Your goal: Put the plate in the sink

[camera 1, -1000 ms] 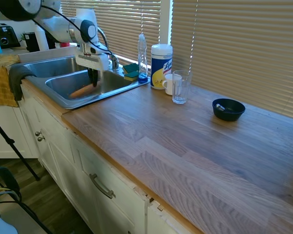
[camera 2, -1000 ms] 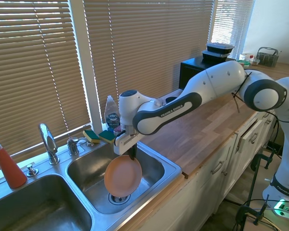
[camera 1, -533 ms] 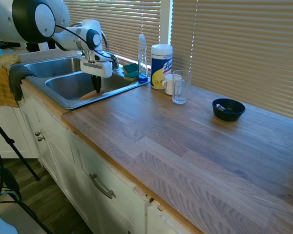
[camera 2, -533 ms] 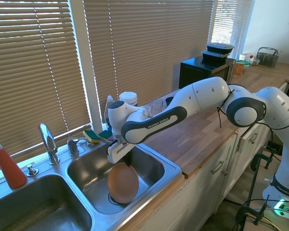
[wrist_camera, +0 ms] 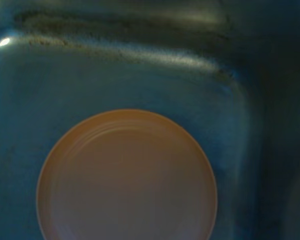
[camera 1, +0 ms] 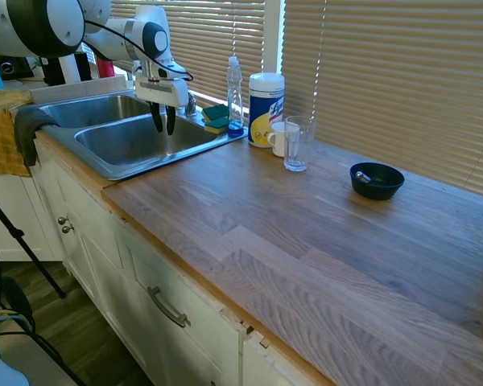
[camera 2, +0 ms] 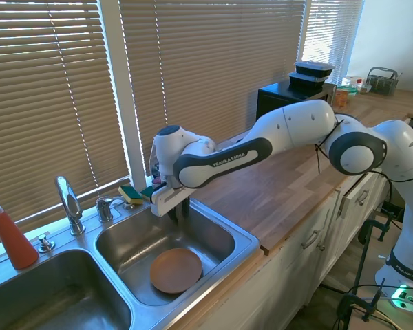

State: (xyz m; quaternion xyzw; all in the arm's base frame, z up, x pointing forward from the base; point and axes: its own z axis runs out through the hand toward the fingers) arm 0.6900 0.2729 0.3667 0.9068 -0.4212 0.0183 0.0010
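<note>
The gripper (camera 2: 178, 208) has let go and risen, its fingers now spread and empty, above the basin. One plate (camera 2: 175, 269) lies flat in the sink (camera 2: 224, 256), in the basin nearer the counter. The arm reaches over the counter.

Support surface: wooden countertop (camera 1: 306, 241), plank pattern, running along the blinds-covered windows. Double-basin steel sink (camera 2: 244, 242) is set into one end of it.

The basin nearer the open counter holds the salmon-orange plate (camera 2: 175, 269), lying flat on the basin floor.

Along the back edge, just beside the sink: clear dish-soap bottle (camera 1: 235, 95), stacked sponges (camera 1: 216, 117) on the sink's back rim, wipes canister (camera 1: 266, 108), white mug (camera 1: 280, 138), clear glass (camera 1: 298, 143) touching or just in front of the mug.

Further along the back edge, well apart: dark blue bowl (camera 1: 377, 180).

Red spray bottle (camera 2: 11, 236) stands behind the far basin.
</note>
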